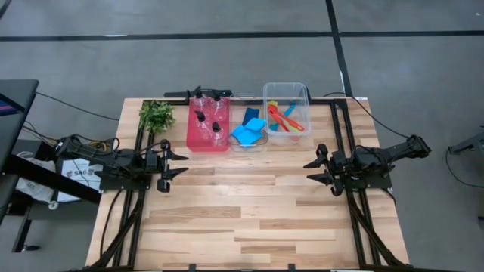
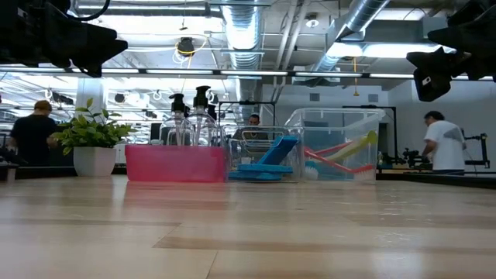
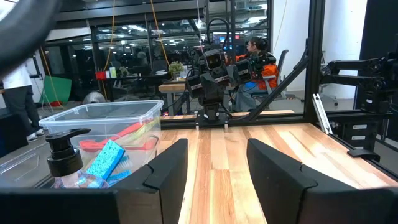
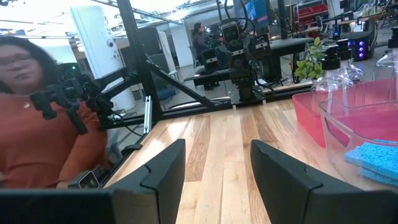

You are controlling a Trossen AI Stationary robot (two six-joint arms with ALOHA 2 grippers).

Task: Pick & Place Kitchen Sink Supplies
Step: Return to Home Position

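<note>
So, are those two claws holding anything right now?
Nothing is held: the left gripper and the right gripper both stand open and empty.

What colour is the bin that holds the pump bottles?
Pink. The bin shows best in the high view.

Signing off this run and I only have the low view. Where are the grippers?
Observer: Left gripper hangs over the table at its left side, right gripper at its right side. They face each other, short of the pink bin.
Operator: Holding anything?
Observer: No. Both wrist views show open fingers with nothing between them.
Operator: Anyone near the table?
Observer: The right wrist view shows a person in orange close to the table's edge.
</note>
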